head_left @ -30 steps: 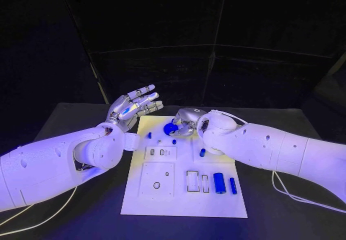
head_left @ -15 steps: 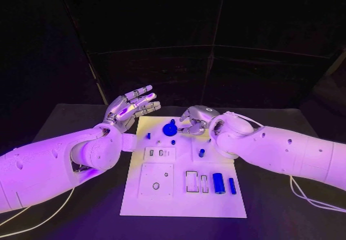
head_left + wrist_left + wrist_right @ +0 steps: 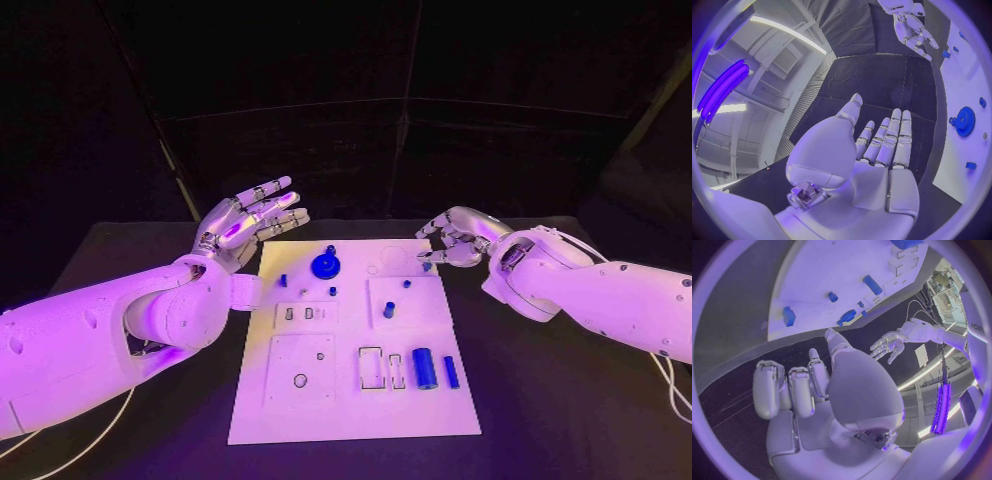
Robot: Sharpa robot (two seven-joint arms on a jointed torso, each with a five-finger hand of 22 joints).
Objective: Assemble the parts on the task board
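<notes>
Black table (image 3: 130, 400), matte, dark all round. White task board (image 3: 353, 420) lying flat on it at the middle, long side running away from the robot, bare table showing to either side and beyond the far edge. Thin white cable (image 3: 72, 445) trailing across the table surface near the left front corner. Another pale cable (image 3: 666, 385) at the right edge, contact with the table not clear.

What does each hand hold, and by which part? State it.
Nothing. The left hand is raised with its fingers spread; the right hand has fingers curled in, holding nothing.
</notes>
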